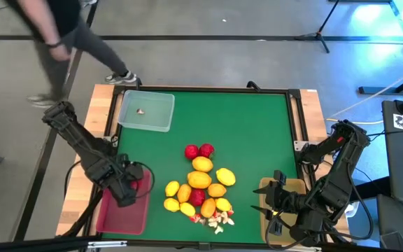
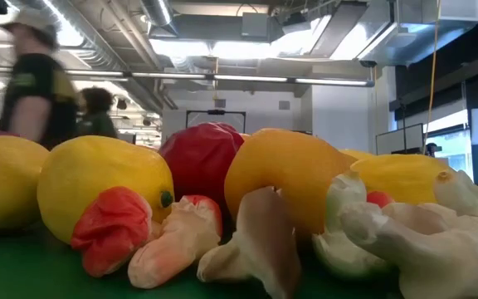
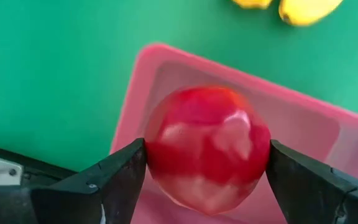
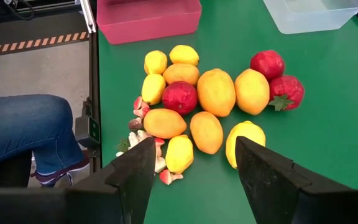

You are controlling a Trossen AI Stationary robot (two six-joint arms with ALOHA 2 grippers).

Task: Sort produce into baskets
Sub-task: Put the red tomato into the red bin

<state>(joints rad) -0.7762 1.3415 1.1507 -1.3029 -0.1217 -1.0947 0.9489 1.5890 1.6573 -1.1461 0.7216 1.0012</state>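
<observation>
1. Red toy strawberry [image 3: 207,149] clamped in left gripper [image 3: 207,171], hovering over pinkish-red plastic basket [image 3: 166,68] (drop pt).
2. Right gripper [image 4: 194,168] part open, empty, waiting nr produce pile [image 4: 207,106].

Pink basket [image 1: 121,213]: its near end, toward 6 o'clock, is just above the picture's lower edge; the left gripper [image 1: 133,187] covers part of its rim.
Tan basket [image 1: 294,186]: mostly hidden under the right arm.
Speck in clear basket [image 1: 140,111]: too small to identify.
Person at 11 o'clock [image 1: 54,31]: blurred, cropped by the edge.
Tiny white-and-red bits [image 1: 215,221]: shapes unreadable from above.
</observation>
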